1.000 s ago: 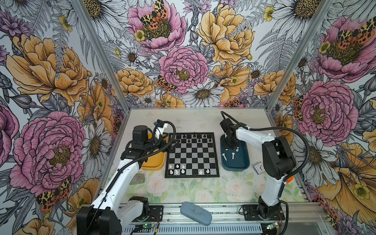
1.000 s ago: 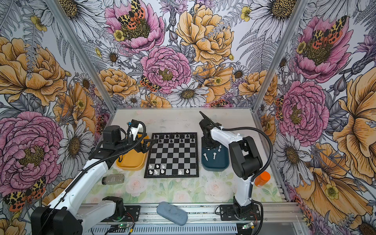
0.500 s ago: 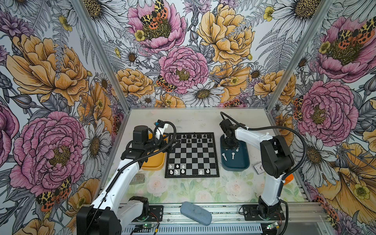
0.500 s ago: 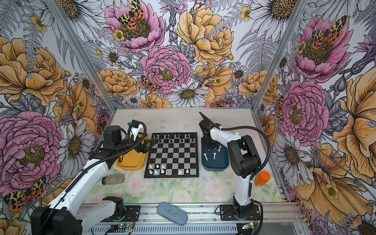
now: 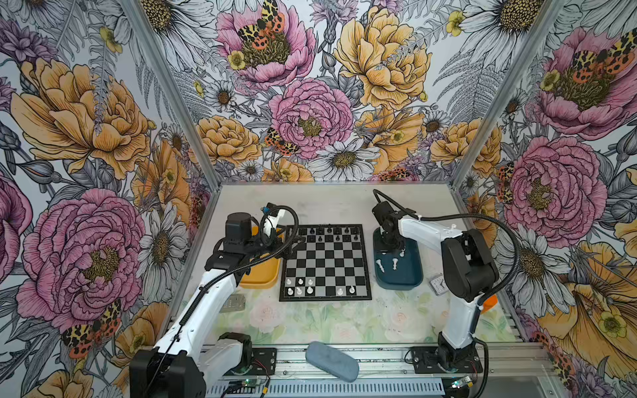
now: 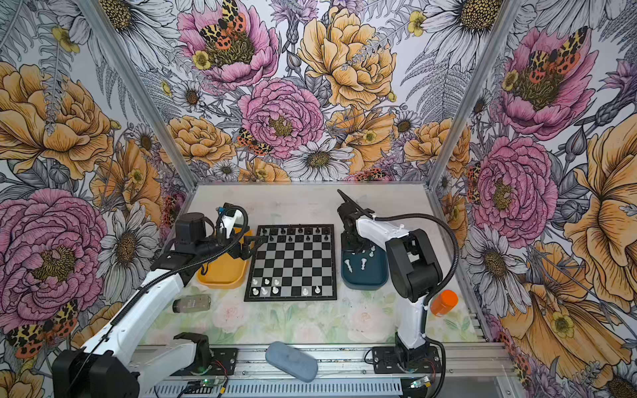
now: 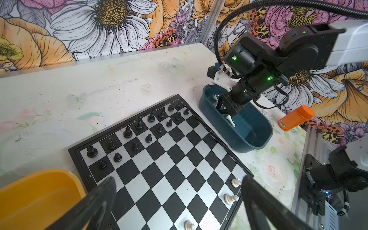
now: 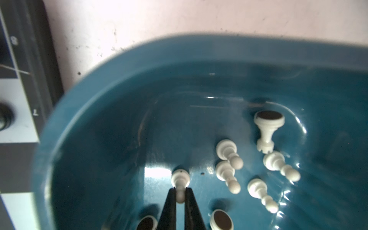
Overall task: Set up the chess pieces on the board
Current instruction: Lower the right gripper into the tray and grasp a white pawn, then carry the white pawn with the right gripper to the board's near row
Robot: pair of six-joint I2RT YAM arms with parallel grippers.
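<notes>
**Pawn pinched in blue tray: lift clean, then stand it on a near row**

**Top views:** The board (image 5: 325, 262) sits mid-table. Black chessmen (image 5: 329, 234) fill its far two rows, and a few white chess pieces (image 5: 300, 286) stand on the near rows. The yellow tray (image 5: 258, 277) is just left of it, the blue tray (image 5: 405, 277) just right. The right gripper (image 5: 387, 248) is down in the blue tray's far end, but its jaws can't be read from up here. Two more white pcs lie nearer in that tray. The left gripper (image 6: 256, 245) hangs by the board's far-left corner.

**Left wrist:** The left gripper's jaws are wide apart w/ nothing btwn them, over the board. Three white pcs show on the near rows.

**Right wrist:** The right gripper's jaws are clamped on a white pawn (image 8: 180, 177), pinching its head/neck w/ the base pointing away. It looks to be lying on the tray floor. A rook (image 8: 266, 129) and four loose pawns (image 8: 229, 154) lie nearby, not touching it.

**Doing it well (my read):**
- The grip is thin and high on a round head, so the pawn may swivel or slip.
- Lift slow and straight up, and clear the tray wall before swinging left.
- Turn the wrist so the base faces down.
- Aim for an open square in the second near row, and come down btwn neighbours w/o clipping them.
- Let go only once the base sits flat.
- Keep the left arm parked, as the paths could cross over the board.
</notes>
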